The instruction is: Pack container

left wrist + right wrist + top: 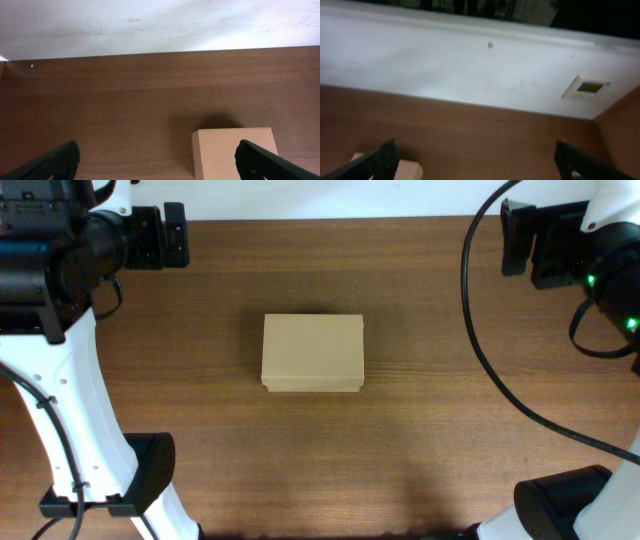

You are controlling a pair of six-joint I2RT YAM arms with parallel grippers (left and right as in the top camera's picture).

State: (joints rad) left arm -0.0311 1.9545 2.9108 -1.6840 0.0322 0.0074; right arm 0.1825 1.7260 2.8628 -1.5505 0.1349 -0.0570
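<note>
container (312, 353) lies closed, well apart from both spread jaws.

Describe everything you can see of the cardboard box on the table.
The container is a small rectangular box of plain tan cardboard, with no markings. Its flap lid is shut, and a narrow lip shows along its lower edge in the overhead view. It lies flat near the middle of the brown wood-grain table, its sides roughly parallel to the table's. Only the table touches it, and nothing rests on it.
</note>
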